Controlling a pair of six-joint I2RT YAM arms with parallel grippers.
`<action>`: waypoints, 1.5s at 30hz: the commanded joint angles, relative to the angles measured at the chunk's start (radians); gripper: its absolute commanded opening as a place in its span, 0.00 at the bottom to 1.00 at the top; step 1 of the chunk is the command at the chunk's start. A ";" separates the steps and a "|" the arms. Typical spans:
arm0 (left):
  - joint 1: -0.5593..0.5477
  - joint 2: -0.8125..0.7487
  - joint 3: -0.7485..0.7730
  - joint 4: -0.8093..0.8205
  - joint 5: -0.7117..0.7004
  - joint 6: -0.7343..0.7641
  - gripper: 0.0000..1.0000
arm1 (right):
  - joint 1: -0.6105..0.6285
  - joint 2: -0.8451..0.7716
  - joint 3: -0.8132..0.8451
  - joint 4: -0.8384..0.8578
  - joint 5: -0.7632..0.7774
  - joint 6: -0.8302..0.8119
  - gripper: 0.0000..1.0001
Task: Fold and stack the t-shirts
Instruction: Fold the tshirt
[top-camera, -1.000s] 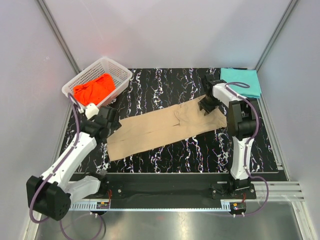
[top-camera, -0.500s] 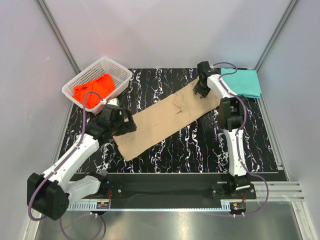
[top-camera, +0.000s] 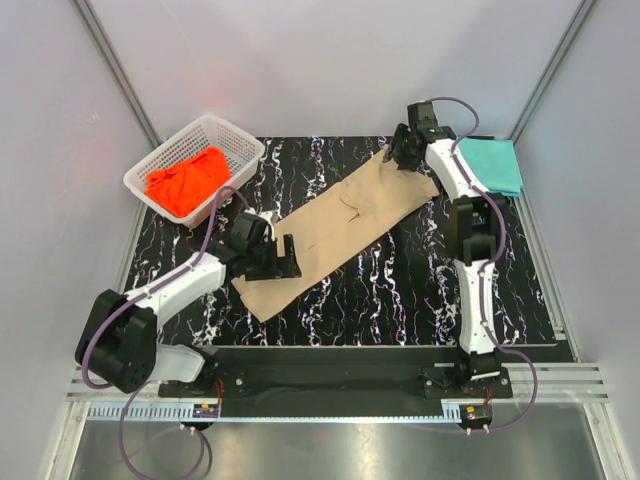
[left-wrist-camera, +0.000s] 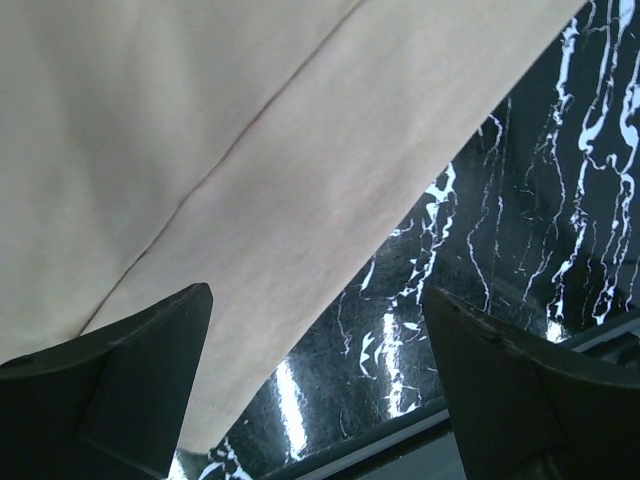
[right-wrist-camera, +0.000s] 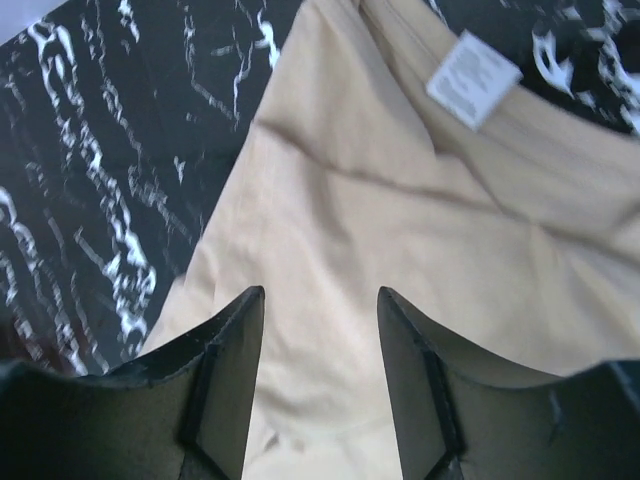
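Top external view: tan trousers (top-camera: 345, 222), a long strip lying diagonally on the black mat (top-camera: 400, 290). Left gripper (top-camera: 285, 258) gapes over its near end. Right gripper (top-camera: 403, 158) hangs over the far end, jaws parted, holding nothing. Step, judged: crosswise fold pending. Next move calls for pinching one end.

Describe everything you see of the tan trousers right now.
The pair of tan trousers is soft plain cloth, folded into a long narrow strip and lying flat and diagonal on the black marbled table. A white label and light creases show at its far end. The open left gripper is over its near end, the open right gripper over its far end; contact is unclear.
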 joint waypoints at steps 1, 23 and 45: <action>-0.015 0.028 -0.017 0.103 0.077 0.001 0.93 | -0.025 -0.252 -0.155 0.054 -0.016 0.055 0.57; -0.021 0.139 -0.099 0.051 -0.094 -0.034 0.96 | -0.254 -0.324 -0.765 0.545 -0.134 0.063 0.56; -0.020 0.188 -0.138 -0.012 -0.238 -0.105 0.98 | -0.257 -0.107 -0.453 0.302 -0.013 0.009 0.00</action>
